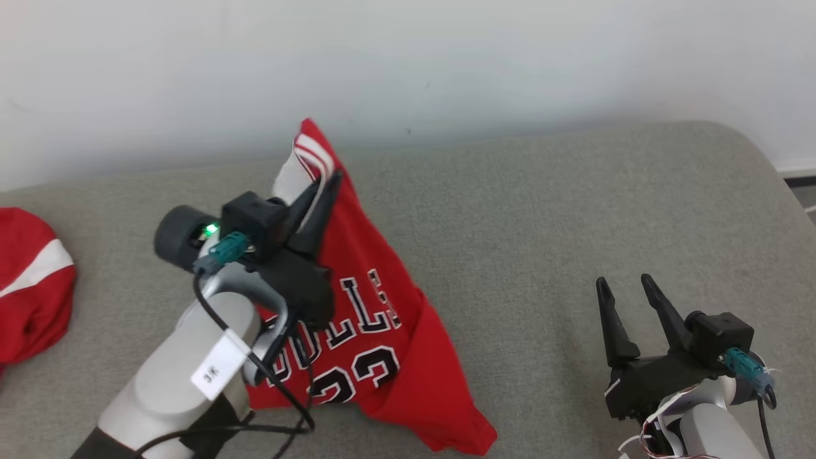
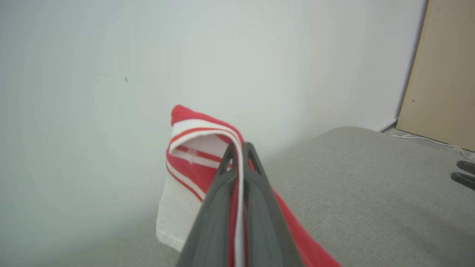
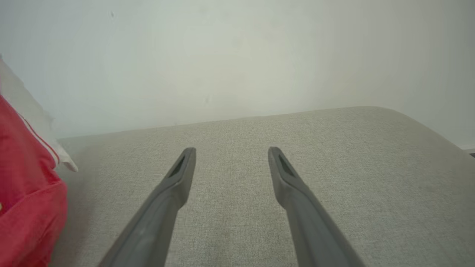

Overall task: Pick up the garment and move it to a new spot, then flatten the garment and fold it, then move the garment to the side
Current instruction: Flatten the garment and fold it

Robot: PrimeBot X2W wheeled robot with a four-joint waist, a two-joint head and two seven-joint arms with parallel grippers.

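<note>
Plain white wall (image 1: pixel 446 57) takes the upper part of the head view. Below it runs a grey fabric-covered bench (image 1: pixel 542 223), with a rounded corner at the upper right.

A red basketball jersey with white-and-black lettering and numerals (image 1: pixel 382 357) stands left of centre. One edge with striped white-and-red trim is drawn up into a peak, and the rest drapes down to the bench toward the lower middle of the frame. A second bundle of red cloth with a white stripe (image 1: pixel 25 287) lies apart at the left edge.

From the lower left rises the pale left forearm (image 1: pixel 172 363). Its left tool (image 1: pixel 325 182) is clamped on the jersey's trimmed edge. In the left wrist view the two dark fingers (image 2: pixel 222 174) meet with the white binding pinched between them.

The right tool (image 1: pixel 623 280) sits at the lower right, fingers spread and holding nothing, over bare fabric well clear of the jersey.

I judge this to be the first step: the garment is gripped and partly raised, but not yet shifted. The next move calls for carrying it toward the bare stretch in the middle right of the frame. The grip should stay firm while the hem trails, then the jersey can be laid down so both tools can spread it flat.
</note>
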